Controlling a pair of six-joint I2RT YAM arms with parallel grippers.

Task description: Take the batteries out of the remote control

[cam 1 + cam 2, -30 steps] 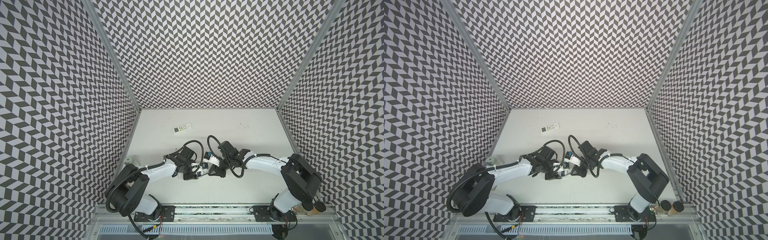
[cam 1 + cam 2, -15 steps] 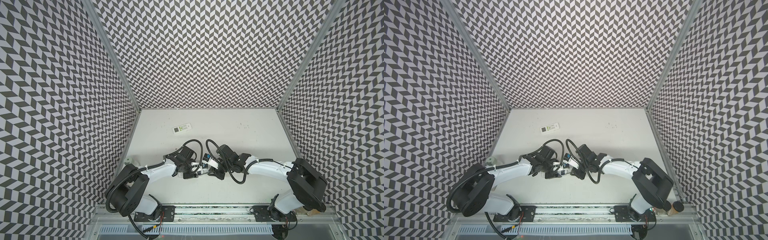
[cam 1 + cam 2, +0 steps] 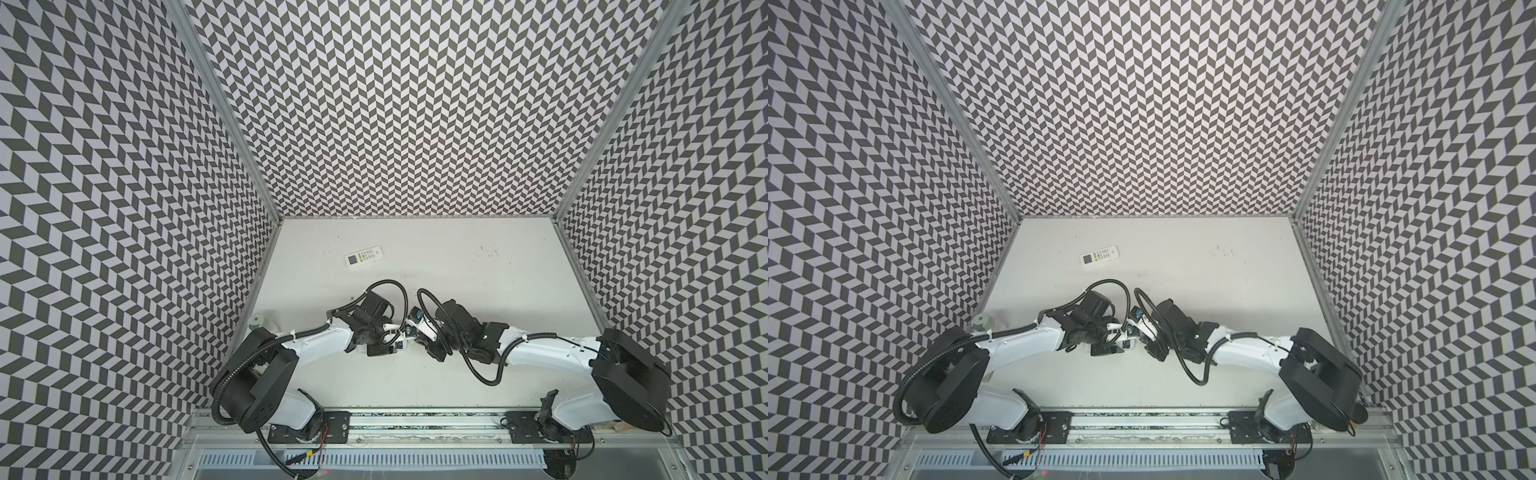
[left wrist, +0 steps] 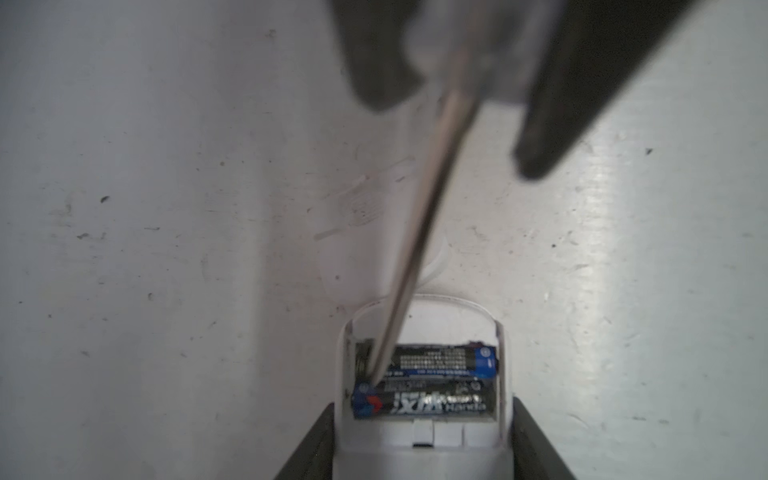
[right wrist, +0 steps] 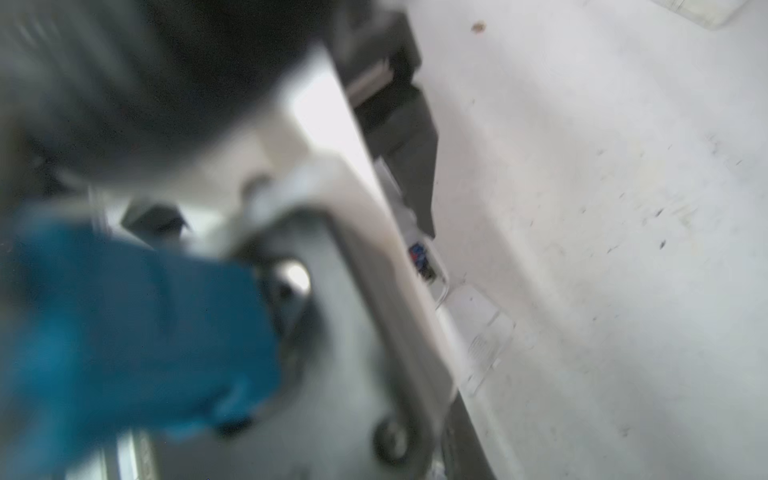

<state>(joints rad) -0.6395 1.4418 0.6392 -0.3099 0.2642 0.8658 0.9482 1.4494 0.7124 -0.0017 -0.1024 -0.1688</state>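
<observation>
Both arms meet near the centre of the worktop point(image 3: 478, 270), a little toward 6 o'clock, in both top views.

Left hand point(image 4: 424, 451): closed on the remote control point(image 4: 440, 322), with one dark finger point(image 4: 309, 451) on each long side. The remote's back faces up and the battery bay is uncovered. Cannot tell whether the remote rests on the worktop or is held just above it.

Batteries point(image 4: 428, 401): two seen, both seated in the bay, side by side across the remote's width. Black jackets, blue ends, white lettering.

Right hand point(image 4: 455, 133): clamped on the screwdriver point(image 4: 428, 216). The hand is blurred in the left wrist view, with the shaft running out between its fingers. The blue handle point(image 5: 137, 332) fills much of the right wrist view, out of focus.

The shaft slants down into the bay. The tip sits at one end, beside the spring contact point(image 4: 363, 357), at the seam between the two cells and against the blue end of one. It looks like contact, but blur prevents certainty.

Clear ribbed lid point(image 5: 484, 332): flat on the worktop just beside the remote's open end. Cannot tell if they touch.

Second remote point(image 3: 363, 257): buttons up, toward 11 o'clock, well apart from both hands.

Small pale round object point(image 3: 257, 331): at the 8 o'clock edge, too small to identify.
</observation>
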